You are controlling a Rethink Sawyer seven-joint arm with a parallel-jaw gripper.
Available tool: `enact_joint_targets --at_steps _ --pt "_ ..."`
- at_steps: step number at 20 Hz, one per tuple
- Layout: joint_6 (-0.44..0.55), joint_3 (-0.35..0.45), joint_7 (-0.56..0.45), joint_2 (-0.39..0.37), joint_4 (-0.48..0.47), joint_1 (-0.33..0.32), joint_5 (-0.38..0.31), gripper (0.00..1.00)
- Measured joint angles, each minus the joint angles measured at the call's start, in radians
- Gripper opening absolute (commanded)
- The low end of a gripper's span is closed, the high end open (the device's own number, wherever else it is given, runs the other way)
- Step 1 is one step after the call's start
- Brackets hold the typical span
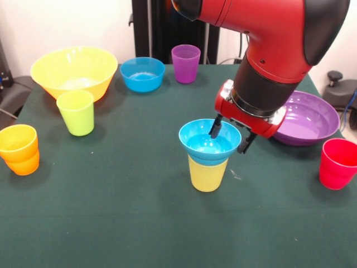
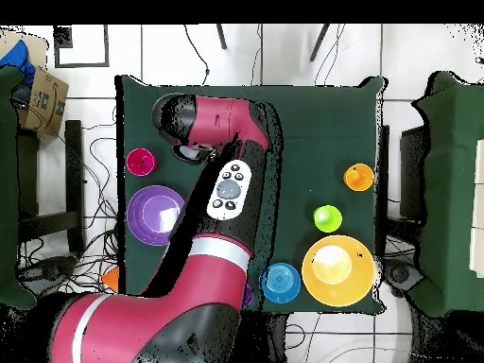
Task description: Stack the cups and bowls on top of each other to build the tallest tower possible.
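A dark green table [image 1: 111, 223] fills the front view. At upper left sits the large yellow bowl [image 1: 74, 71], and at the right edge the wide purple bowl [image 1: 310, 118], partly hidden behind the arm. A small blue bowl [image 1: 142, 73] stands at top centre with the purple cup [image 1: 186, 63] just beside it to the right. The lime green cup [image 1: 76, 112] stands below the yellow bowl, the orange cup [image 1: 20, 149] at the left edge, the red cup [image 1: 338, 163] at lower right.

The red and black arm [image 1: 268, 39] comes down from the upper right, its wrist tilted toward the frame's centre; in the overhead view it covers the middle of the table.

The tower [image 1: 208, 153] stands at centre: a second blue bowl [image 1: 205, 146] seated in the mouth of a yellow cup [image 1: 207, 174]. The gripper [image 1: 229, 135] straddles that bowl's right rim, fingers apart, one finger [image 1: 215, 127] inside the bowl, the other outside.
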Motion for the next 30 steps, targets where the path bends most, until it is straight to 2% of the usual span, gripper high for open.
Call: enact_joint_targets --at_steps 16,24,30 --pt "0.0 0.0 0.0 -0.018 0.014 0.001 0.03 1.0" --pt "0.018 -0.009 0.0 -0.143 0.107 0.035 0.062 1.0" --pt "0.12 -0.044 0.003 -0.287 0.123 0.104 0.071 1.0"
